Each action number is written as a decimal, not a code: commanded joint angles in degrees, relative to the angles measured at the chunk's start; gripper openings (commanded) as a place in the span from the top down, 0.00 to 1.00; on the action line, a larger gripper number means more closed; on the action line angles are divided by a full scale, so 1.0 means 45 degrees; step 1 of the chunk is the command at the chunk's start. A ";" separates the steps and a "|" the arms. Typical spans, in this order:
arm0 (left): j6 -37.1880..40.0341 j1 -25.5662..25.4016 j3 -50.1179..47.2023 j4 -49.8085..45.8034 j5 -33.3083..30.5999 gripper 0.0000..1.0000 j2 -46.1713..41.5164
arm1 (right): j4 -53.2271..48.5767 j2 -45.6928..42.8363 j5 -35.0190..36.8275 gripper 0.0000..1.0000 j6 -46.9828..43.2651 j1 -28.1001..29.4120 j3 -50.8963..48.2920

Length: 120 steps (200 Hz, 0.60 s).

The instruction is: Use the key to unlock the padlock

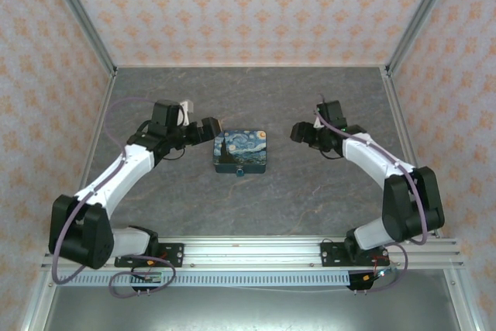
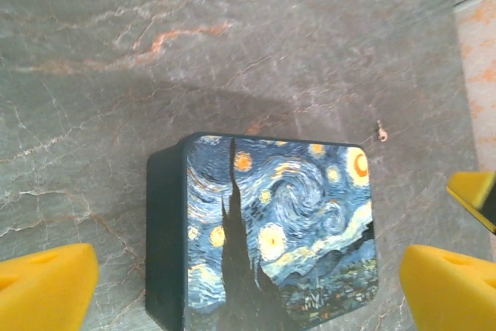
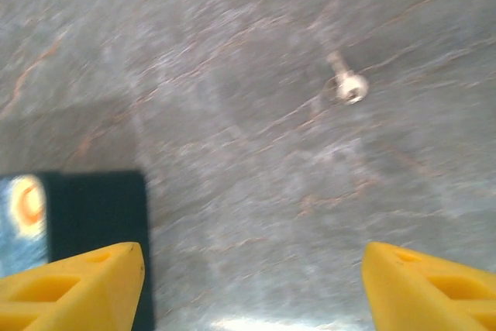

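The painted night-sky box point(image 1: 241, 151) lies mid-table. A tiny blue padlock point(image 1: 239, 170) hangs at its near edge. My left gripper point(image 1: 204, 130) hovers just left of the box, open. In the left wrist view the box point(image 2: 279, 230) lies between and below the yellow fingers point(image 2: 46, 284) of my left gripper point(image 2: 248, 292). The small silver key point(image 2: 380, 131) lies flat on the table to the right of the box. My right gripper point(image 1: 298, 131) is right of the box. It is open point(image 3: 252, 292) over bare table, with the key point(image 3: 347, 85) ahead of it and the box corner point(image 3: 97, 222) at its left.
The grey marbled tabletop point(image 1: 310, 191) is walled by patterned panels with metal posts. One yellow fingertip of the right gripper point(image 2: 474, 195) shows at the right edge of the left wrist view. An aluminium rail point(image 1: 256, 252) runs along the near edge.
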 commanded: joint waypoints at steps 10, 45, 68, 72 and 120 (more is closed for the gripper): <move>0.0271 0.0019 -0.1027 -0.0059 -0.0582 0.00 -0.1241 | -0.0153 0.1466 -0.0018 0.35 -0.1126 -0.0845 0.1020; 0.0205 0.0021 -0.1698 -0.0398 -0.0833 0.00 -0.2096 | 0.0277 0.3050 0.0065 0.42 -0.1381 -0.1355 0.1909; 0.0173 0.0012 -0.1909 -0.0500 -0.0867 0.00 -0.2309 | 0.0270 0.3946 -0.0280 0.45 -0.1559 -0.1455 0.2491; 0.0173 0.0013 -0.1954 -0.0528 -0.0887 0.00 -0.2338 | 0.0283 0.4061 -0.0357 0.46 -0.1561 -0.1455 0.2583; 0.0193 0.0004 -0.1919 -0.0541 -0.0988 0.00 -0.2175 | 0.0685 0.5037 -0.0917 0.52 -0.1026 -0.1456 0.2975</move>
